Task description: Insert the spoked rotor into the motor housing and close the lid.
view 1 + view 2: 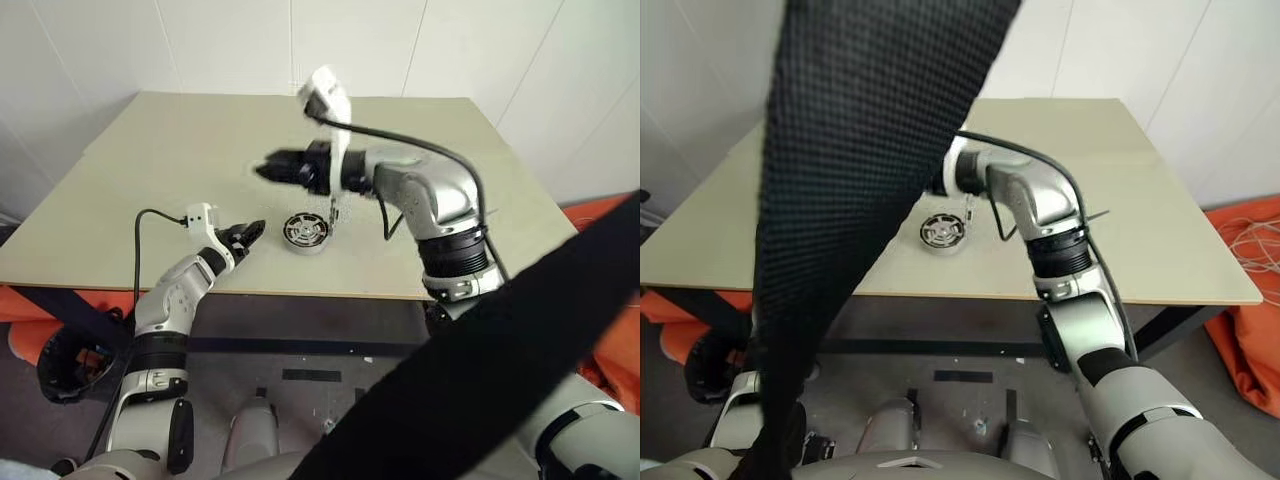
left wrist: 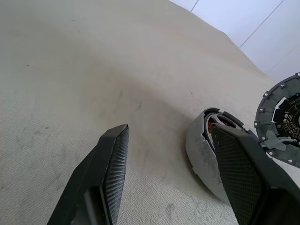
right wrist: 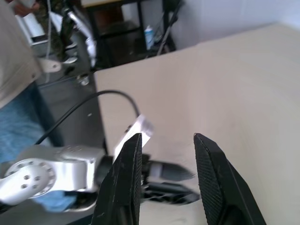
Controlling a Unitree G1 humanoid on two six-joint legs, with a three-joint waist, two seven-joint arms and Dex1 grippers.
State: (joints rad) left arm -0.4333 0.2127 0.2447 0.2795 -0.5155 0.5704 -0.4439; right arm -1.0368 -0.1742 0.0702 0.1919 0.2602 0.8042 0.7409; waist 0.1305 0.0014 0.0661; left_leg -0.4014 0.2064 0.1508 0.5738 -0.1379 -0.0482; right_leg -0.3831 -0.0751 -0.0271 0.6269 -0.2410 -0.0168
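The motor housing (image 1: 305, 232) sits near the table's front edge, and a silver spoked wheel, the spoked rotor (image 1: 943, 231), seems to lie in its top. In the left wrist view copper windings show inside the housing's grey wall (image 2: 201, 150). The lid (image 2: 281, 117), a grey ribbed disc with a dark centre, stands upright at the housing's right side. My left gripper (image 1: 252, 233) is open just left of the housing, with nothing between its fingers. My right gripper (image 1: 268, 170) hangs open and empty above the table, behind and above the housing, pointing left.
The beige table (image 1: 200, 140) ends just in front of the housing. A black strap (image 1: 850, 200) hides the left side of the right eye view. Orange padding (image 1: 1250, 290) lies on the floor at the right. A person (image 3: 18, 84) stands beyond the table's left end.
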